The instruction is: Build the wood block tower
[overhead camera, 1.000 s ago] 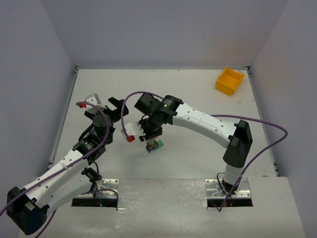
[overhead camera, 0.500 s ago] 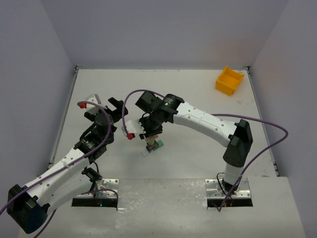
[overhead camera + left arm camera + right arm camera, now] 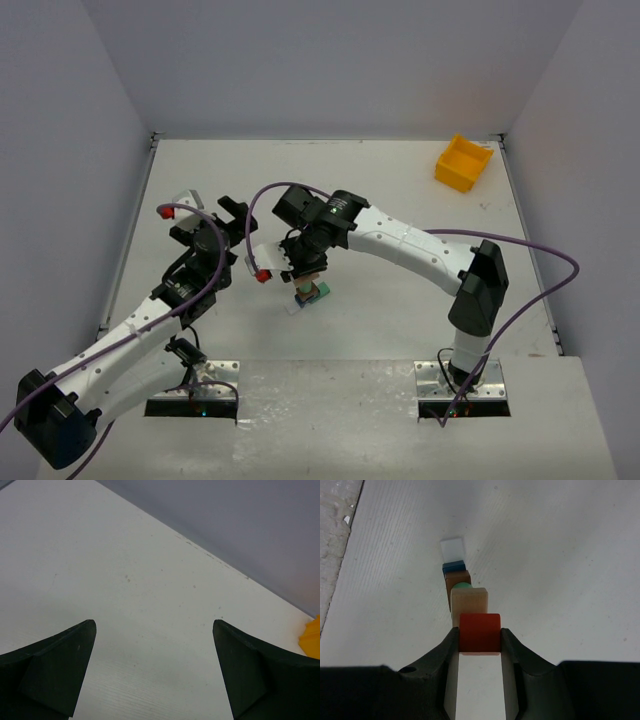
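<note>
The wood block tower (image 3: 309,293) stands mid-table. In the right wrist view it reads from the bottom up as white (image 3: 452,546), blue (image 3: 453,567), brown (image 3: 457,577), green (image 3: 462,585) and tan (image 3: 469,600). My right gripper (image 3: 479,636) is shut on a red block (image 3: 479,631), held by its two sides right over the tan block. I cannot tell whether the red block touches the tan one. The right gripper also shows in the top view (image 3: 304,270), hiding the tower's top. My left gripper (image 3: 207,220) is open and empty, left of the tower, over bare table (image 3: 154,670).
A yellow plastic bin (image 3: 464,163) sits at the far right corner; its edge shows in the left wrist view (image 3: 312,638). Grey walls close in the table on three sides. The purple cable of the right arm loops between the two grippers (image 3: 262,200).
My left arm has shifted slightly away from me. My right gripper has stayed over the tower with the red block, barely moving.
</note>
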